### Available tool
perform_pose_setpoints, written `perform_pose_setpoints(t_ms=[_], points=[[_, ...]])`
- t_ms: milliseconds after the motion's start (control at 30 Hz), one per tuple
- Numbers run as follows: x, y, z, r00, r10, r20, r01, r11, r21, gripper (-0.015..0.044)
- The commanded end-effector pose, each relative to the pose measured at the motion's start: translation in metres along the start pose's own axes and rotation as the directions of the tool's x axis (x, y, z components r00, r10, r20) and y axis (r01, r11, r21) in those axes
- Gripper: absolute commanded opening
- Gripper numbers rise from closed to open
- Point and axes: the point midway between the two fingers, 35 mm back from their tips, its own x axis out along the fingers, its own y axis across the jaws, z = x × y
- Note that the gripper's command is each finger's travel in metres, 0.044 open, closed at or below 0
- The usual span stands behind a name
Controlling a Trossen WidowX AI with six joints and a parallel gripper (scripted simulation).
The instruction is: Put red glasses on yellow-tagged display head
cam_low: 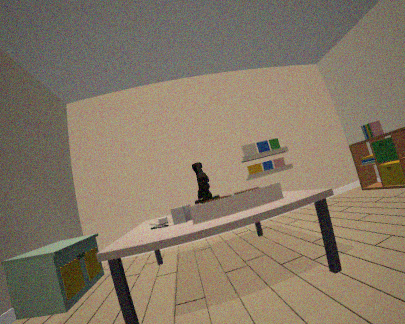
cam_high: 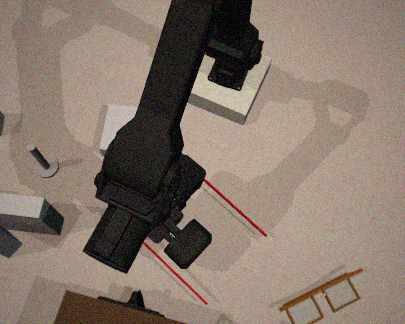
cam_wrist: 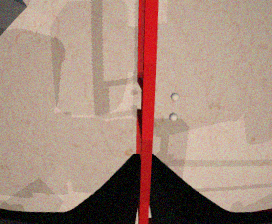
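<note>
The red glasses point(cam_high: 236, 207) point(cam_wrist: 149, 75) have their two temples pointing toward the lower right in the top view. The arm covers their front there. In the wrist view the front runs upright through the middle, with the bridge gap above the fingertips. My gripper point(cam_wrist: 143, 160) is shut on this red front, with one black fingertip at each side of it. In the top view the fingertips are hidden. No yellow tag and no clear display head can be made out in any view. The glasses cannot be made out in the exterior view.
Orange-brown glasses point(cam_high: 322, 291) lie at the lower right. A short post on a round base point(cam_high: 40, 157), a long pale block point(cam_high: 16, 205) and a dark block point(cam_high: 3, 240) stand at the left. A brown surface point(cam_high: 96, 311) is at the bottom, a grey panel point(cam_low: 238, 203) on the table.
</note>
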Motion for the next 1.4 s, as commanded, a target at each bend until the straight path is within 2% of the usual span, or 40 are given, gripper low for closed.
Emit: perform_pose_setpoints(t_ms=[0, 200, 733, 967, 1367], points=[[0.000, 0.000, 0.000, 1.000, -0.001, 0.000, 0.001, 1.000, 0.000, 0.0000], [-0.010, -0.001, -0.002, 1.000, -0.001, 0.001, 0.001, 1.000, 0.000, 0.0000], [-0.096, -0.002, -0.004, 1.000, -0.002, 0.004, 0.002, 1.000, 0.003, 0.0000], [-0.101, 0.002, -0.006, 1.000, -0.012, 0.006, 0.012, 1.000, 0.017, 0.0000], [-0.114, 0.046, -0.017, 0.992, -0.128, -0.001, 0.126, 0.977, 0.175, 0.0000]])
